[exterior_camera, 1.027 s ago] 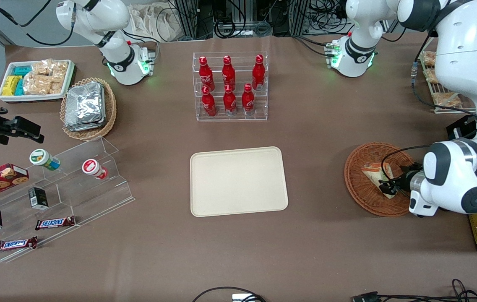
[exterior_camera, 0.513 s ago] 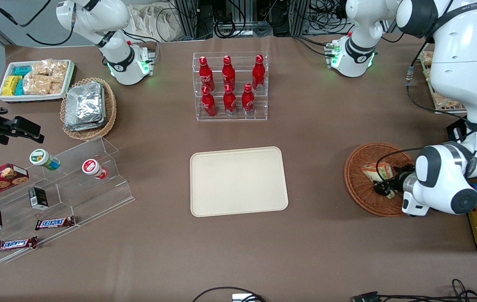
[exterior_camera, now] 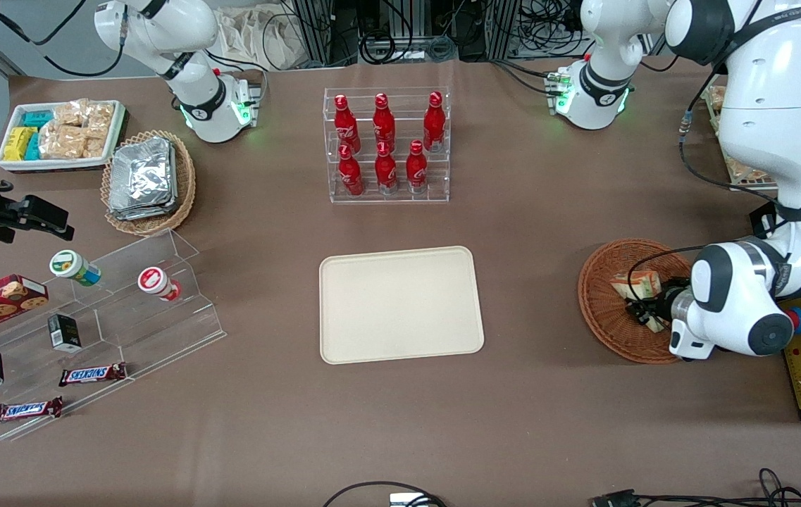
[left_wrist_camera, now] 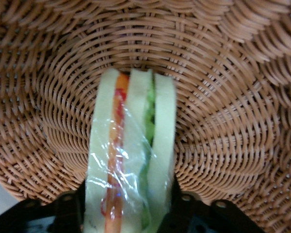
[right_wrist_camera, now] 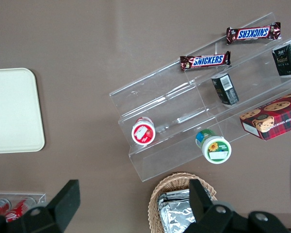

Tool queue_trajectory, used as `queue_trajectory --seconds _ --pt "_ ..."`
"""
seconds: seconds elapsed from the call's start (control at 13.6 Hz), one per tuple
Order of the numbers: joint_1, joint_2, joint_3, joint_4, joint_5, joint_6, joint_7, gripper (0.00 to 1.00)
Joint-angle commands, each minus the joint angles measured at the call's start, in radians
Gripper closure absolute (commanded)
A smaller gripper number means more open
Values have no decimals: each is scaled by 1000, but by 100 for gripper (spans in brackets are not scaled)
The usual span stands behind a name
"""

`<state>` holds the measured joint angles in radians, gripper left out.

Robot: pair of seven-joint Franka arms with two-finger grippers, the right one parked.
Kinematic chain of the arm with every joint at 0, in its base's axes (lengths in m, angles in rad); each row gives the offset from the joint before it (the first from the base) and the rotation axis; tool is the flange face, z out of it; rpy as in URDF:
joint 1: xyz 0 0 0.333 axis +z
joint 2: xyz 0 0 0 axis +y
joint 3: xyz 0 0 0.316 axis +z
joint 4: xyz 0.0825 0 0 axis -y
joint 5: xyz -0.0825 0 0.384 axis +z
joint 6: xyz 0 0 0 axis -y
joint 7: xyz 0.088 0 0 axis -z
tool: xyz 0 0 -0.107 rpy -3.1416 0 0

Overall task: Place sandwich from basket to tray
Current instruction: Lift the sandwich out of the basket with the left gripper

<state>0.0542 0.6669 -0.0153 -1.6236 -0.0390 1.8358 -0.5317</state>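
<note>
Wicker basket (exterior_camera: 608, 320), jaws (exterior_camera: 643, 315) clamped on sandwich (left_wrist_camera: 131, 155), white bread w/ red-orange, green layers, clear wrap

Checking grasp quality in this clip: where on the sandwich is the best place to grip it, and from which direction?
Grip across the outer bread faces of the sandwich at its wide end, coming from above into the basket. The flat white slices give parallel surfaces, while the wrapped filling edge faces up. The gripper is there, its fingers flanking both bread faces; a gentle squeeze seems wise, since bread is soft.
</note>
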Motion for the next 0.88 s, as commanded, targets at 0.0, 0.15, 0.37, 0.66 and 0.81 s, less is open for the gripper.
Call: queue_trajectory --seconds 0.0,0.15,0.37,0.66,0.81 --pt "-7 -70 5 -13 -13 -38 39 66" --pt "-8 -119 0 -9 -27 -88 79 69" --pt "-30 -214 -23 -9 -39 -145 82 69" --pt "-31 -282 -152 34 -41 -217 108 69" --pt "-31 -277 -221 65 -42 -240 108 69"
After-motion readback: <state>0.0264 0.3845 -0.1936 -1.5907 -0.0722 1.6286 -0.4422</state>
